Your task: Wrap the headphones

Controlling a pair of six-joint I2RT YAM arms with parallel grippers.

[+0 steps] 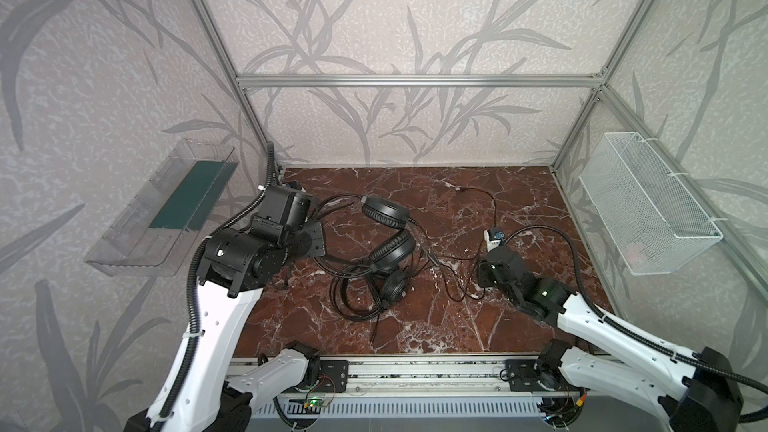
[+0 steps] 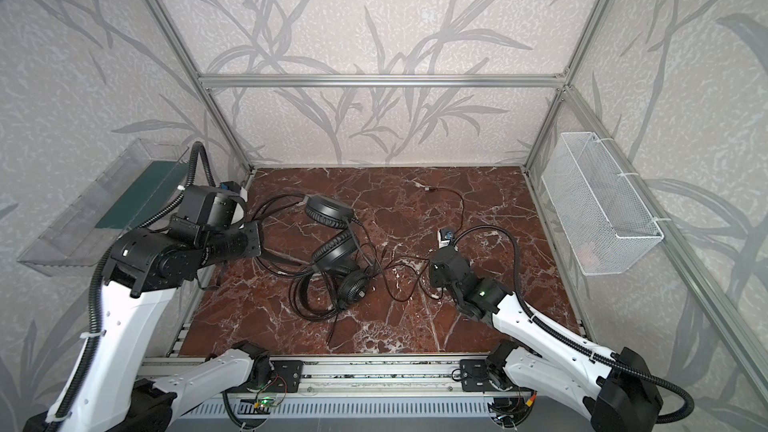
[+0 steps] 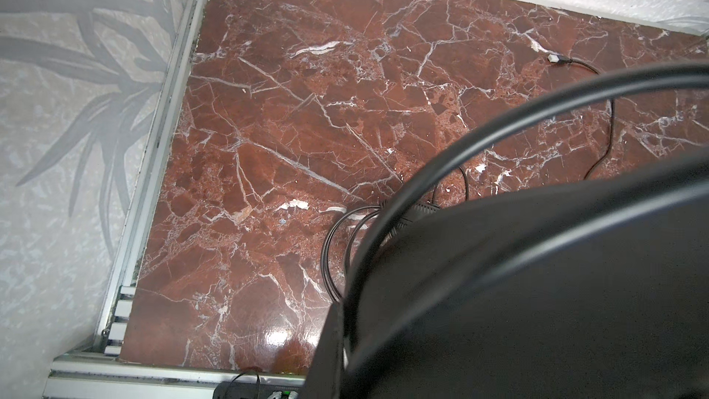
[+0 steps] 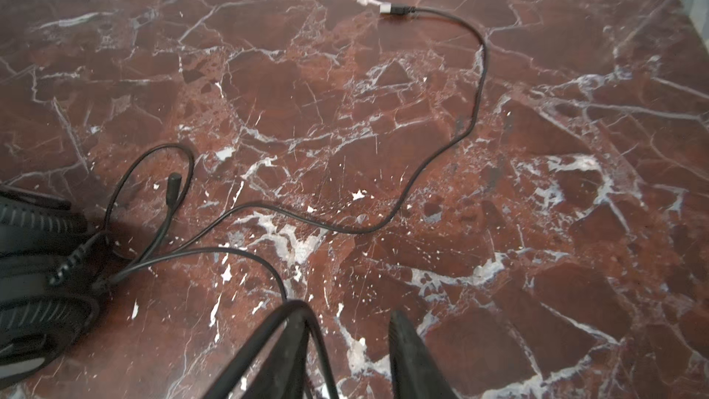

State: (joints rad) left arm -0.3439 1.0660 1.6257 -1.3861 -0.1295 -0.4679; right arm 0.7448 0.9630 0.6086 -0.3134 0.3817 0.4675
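Two black headphones lie tangled mid-table in both top views. One has large earcups (image 1: 384,211) (image 2: 328,210), and its thin wire headband (image 1: 328,205) arcs left to my left gripper (image 1: 318,243). The left wrist view shows that headband (image 3: 498,120) close up, beside a broad black mass, with the jaws shut on it. The second headset (image 1: 395,286) lies nearer the front with its cable coiled (image 1: 353,297). My right gripper (image 4: 349,324) is open, and a loop of cable hangs over one of its fingers (image 4: 291,339). A long cable (image 4: 475,82) runs to a USB plug (image 4: 391,9) (image 1: 457,189).
A clear plastic bin (image 1: 166,209) hangs on the left wall. A white mesh basket (image 1: 648,201) hangs on the right wall. An aluminium rail (image 1: 415,367) borders the red marble table (image 1: 457,326) at the front, and frame posts stand at the back corners.
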